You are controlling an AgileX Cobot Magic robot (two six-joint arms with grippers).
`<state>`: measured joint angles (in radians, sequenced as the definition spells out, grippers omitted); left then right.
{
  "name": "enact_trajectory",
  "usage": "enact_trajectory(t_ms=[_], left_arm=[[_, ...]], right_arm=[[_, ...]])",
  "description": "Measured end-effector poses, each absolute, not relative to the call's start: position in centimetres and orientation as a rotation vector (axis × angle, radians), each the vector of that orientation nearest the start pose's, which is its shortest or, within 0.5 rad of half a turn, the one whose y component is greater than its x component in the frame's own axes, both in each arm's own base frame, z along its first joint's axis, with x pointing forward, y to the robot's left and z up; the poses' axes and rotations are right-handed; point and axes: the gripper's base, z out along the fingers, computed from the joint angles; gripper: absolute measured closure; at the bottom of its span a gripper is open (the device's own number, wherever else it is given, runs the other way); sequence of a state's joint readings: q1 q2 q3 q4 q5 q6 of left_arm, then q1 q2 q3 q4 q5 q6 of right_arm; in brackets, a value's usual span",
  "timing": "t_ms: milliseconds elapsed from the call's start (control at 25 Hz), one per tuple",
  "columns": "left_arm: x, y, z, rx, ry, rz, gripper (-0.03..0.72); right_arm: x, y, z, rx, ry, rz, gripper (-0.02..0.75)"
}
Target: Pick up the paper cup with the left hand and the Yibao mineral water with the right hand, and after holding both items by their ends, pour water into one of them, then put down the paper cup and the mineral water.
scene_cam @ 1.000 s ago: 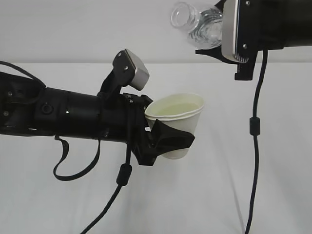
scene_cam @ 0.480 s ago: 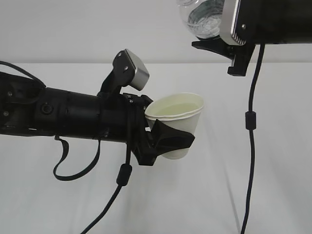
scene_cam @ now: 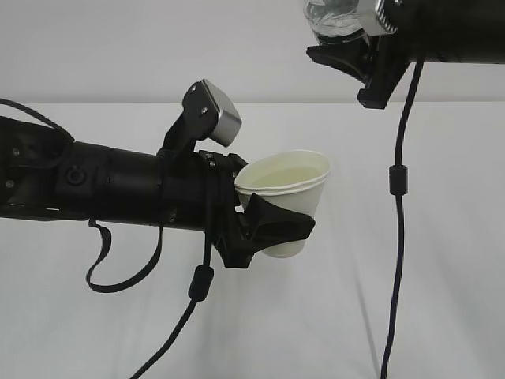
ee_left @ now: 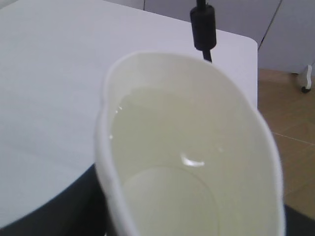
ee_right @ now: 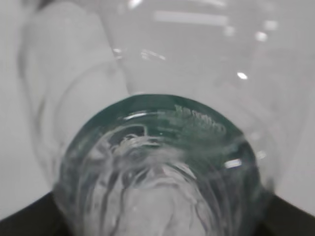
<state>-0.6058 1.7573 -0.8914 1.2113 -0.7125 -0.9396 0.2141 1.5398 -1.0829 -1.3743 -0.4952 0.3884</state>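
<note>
Left hand [scene_cam: 272,229] clamped on the paper cup [scene_cam: 286,193] held above the white table [scene_cam: 442,237], cup rim squeezed oval, pale water inside, right hand [scene_cam: 347,55] up at the top edge gripping the Yibao mineral water [scene_cam: 333,17], bottle mostly cropped, black cable [scene_cam: 397,205] dangling below.

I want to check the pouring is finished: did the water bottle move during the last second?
Yes. The Yibao mineral water has risen and shifted right, away from the paper cup, which stayed in place; only its lower part now shows at the top edge.
</note>
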Motion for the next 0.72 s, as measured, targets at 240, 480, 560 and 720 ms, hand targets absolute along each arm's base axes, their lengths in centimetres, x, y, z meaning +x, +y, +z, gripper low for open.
enact_trajectory(t_ms=[240, 480, 560, 720], left_arm=[[25.44, -24.39, 19.94, 1.157, 1.722, -0.943, 0.269], [25.44, -24.39, 19.94, 1.157, 1.722, -0.943, 0.269], [25.44, -24.39, 19.94, 1.157, 1.722, -0.943, 0.269], [25.44, -24.39, 19.94, 1.157, 1.722, -0.943, 0.269]], right_arm=[[33.31, 11.53, 31.69, -1.184, 1.336, -0.027, 0.276], [33.43, 11.44, 31.85, -1.100, 1.384, 0.027, 0.276], [33.47, 11.42, 31.94, -1.072, 1.392, 0.040, 0.276], [33.57, 11.34, 32.10, -1.013, 1.415, 0.072, 0.276]])
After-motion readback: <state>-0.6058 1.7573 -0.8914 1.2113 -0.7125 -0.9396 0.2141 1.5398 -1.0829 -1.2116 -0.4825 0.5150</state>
